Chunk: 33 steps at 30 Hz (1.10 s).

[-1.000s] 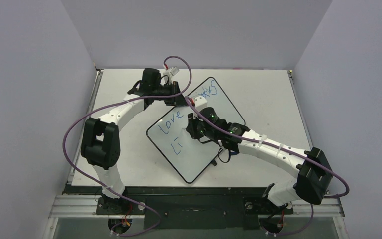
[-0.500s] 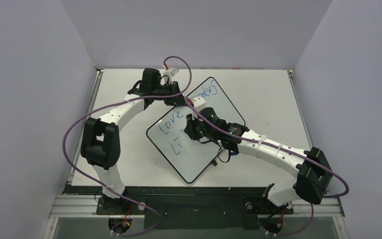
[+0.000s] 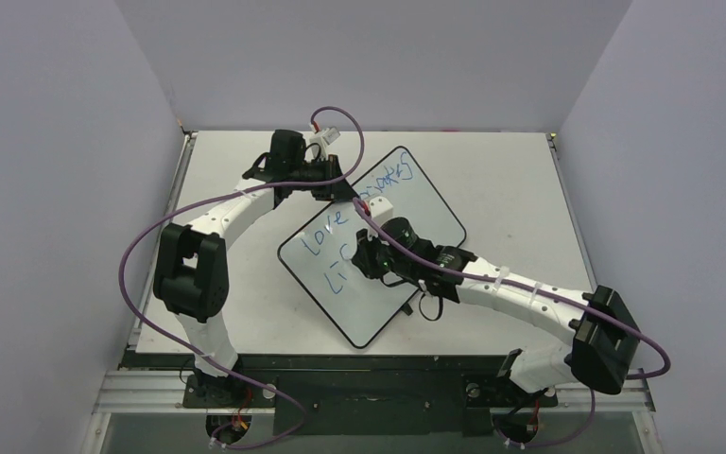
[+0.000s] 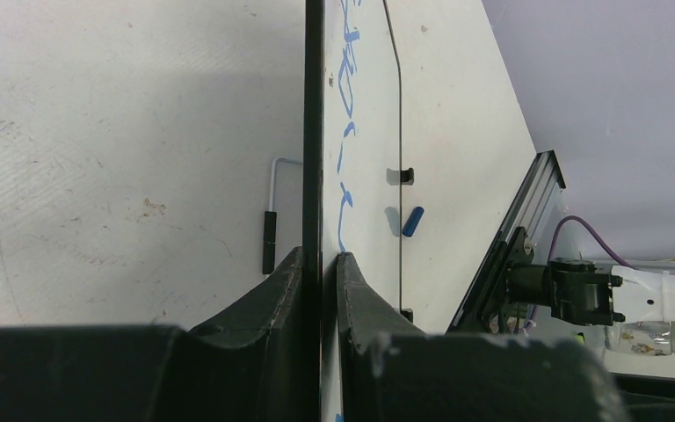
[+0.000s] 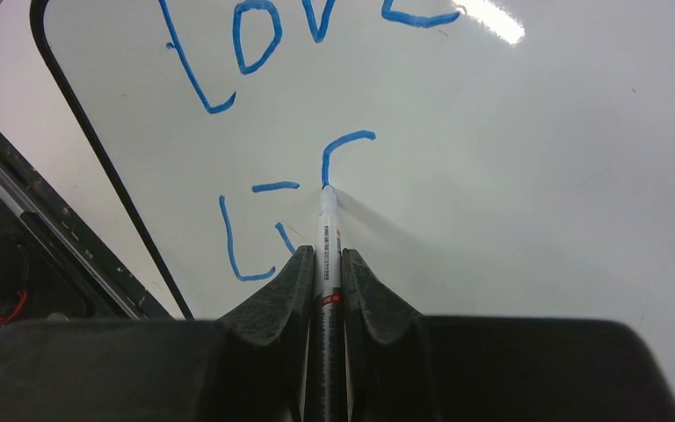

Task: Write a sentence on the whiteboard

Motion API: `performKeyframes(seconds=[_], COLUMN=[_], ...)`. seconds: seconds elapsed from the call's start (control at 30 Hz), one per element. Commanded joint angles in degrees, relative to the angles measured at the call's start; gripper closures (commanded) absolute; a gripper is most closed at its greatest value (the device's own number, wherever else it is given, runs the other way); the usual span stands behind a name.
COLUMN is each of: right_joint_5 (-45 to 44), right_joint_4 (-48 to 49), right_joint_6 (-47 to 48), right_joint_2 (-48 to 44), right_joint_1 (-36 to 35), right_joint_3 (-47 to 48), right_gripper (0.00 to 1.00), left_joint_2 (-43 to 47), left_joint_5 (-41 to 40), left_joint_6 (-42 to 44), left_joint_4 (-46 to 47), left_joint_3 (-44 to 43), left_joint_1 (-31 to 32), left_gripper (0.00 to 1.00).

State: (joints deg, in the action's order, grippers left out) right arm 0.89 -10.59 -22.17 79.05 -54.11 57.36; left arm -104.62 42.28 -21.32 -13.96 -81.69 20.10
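Observation:
The whiteboard (image 3: pixel 388 307) lies tilted at the table's centre, with blue writing (image 3: pixel 326 230) reading "Love" and a partly hidden word on its upper line and "Li" plus a partial letter below (image 3: pixel 338 273). My left gripper (image 3: pixel 338 192) is shut on the whiteboard's far edge (image 4: pixel 314 132); its jaws clamp the black rim. My right gripper (image 3: pixel 364 253) is shut on a white marker (image 5: pixel 326 255), whose tip touches the board at the foot of a fresh curved stroke (image 5: pixel 343 145). "Love" and "Li" show in the right wrist view (image 5: pixel 255 35).
A blue marker cap (image 4: pixel 413 221) lies on the table beyond the board. A wire stand leg (image 4: pixel 270 230) sits under the board's rim. Grey walls close in the table on three sides, and a black rail (image 3: pixel 378 362) runs along the near edge.
My right gripper has moved toward the near side with the marker, drawing a new curved stroke after "Li". More of the word after "Love" is uncovered. The left arm has not moved.

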Motion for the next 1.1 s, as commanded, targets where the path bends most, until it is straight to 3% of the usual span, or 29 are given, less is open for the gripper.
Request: performKeyframes(seconds=[0.0,0.6,1.07], right_joint_5=[-2.49,-10.36,-8.49], right_joint_4=[-1.77,-5.73,-5.01], right_joint_6=[-1.2,-3.37,-1.78], right_joint_2=[-1.84,-7.54,-4.8], right_joint_1=[-0.53,-6.84,-8.64], right_joint_3=[-3.13,-11.93,-5.07], right_gripper=[1.0,1.0,1.0], left_joint_2=[0.53,0.62,0.87], left_joint_5=[-1.22,-1.57,-1.63], left_joint_6=[4.28,4.54,4.58], left_joint_4=[-1.84,-2.32,-2.39], left_joint_3=[-1.38,-1.62,-1.37], left_joint_1=[2.05,2.14,2.25], left_gripper=[1.0,1.0,1.0])
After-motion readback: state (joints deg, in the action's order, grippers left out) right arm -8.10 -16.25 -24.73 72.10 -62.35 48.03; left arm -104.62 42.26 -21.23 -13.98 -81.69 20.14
